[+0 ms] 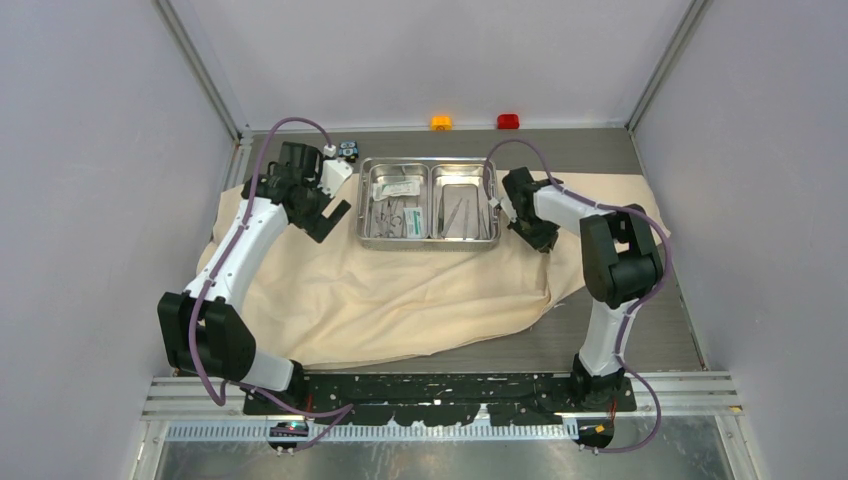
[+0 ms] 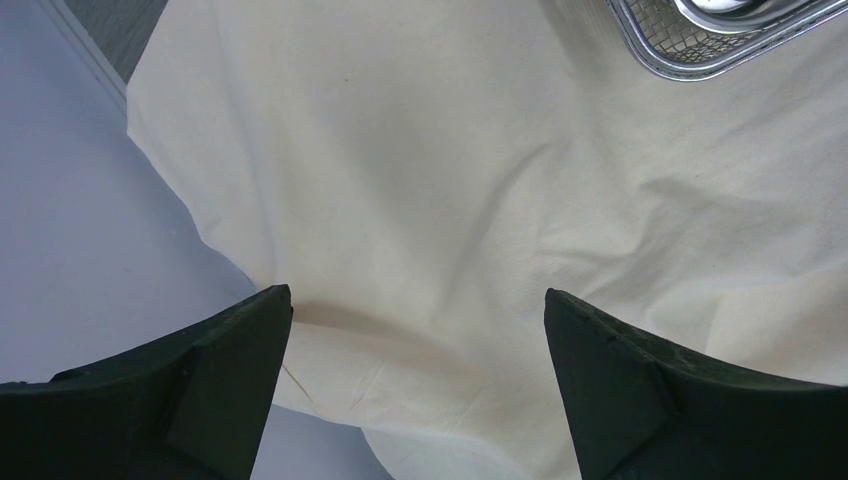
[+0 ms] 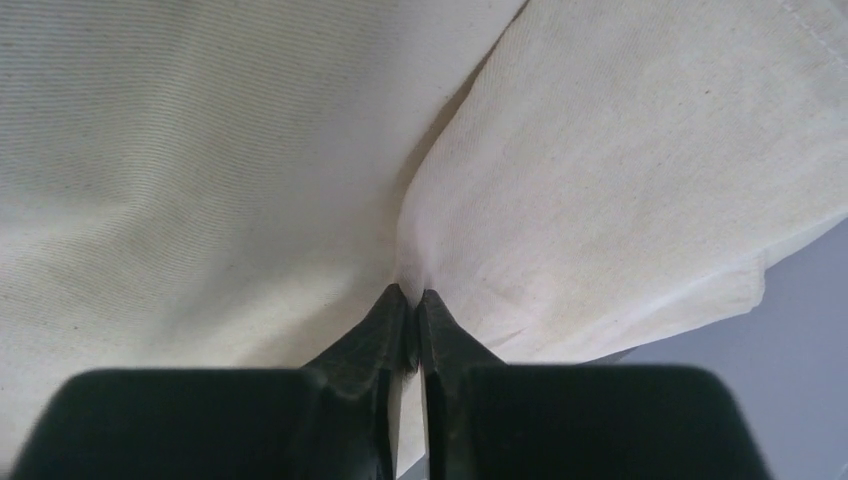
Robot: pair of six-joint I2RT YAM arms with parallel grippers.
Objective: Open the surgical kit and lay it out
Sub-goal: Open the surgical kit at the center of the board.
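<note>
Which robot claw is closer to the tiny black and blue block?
Left. The left gripper is open close by the block, left of the tray. The right gripper is beyond the tray's other end, pinching the cloth.

No readable text, packet point(image 1: 398, 186) print (too small)

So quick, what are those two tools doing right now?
Left tool: open, holding nothing.
Right tool: closed, pinching the beige cloth wrap.

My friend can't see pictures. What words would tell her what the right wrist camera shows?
The right gripper is pinched shut on a fold of the beige cloth wrap, its two black fingers pointing up from the bottom edge. The cloth fills almost the whole picture.
</note>
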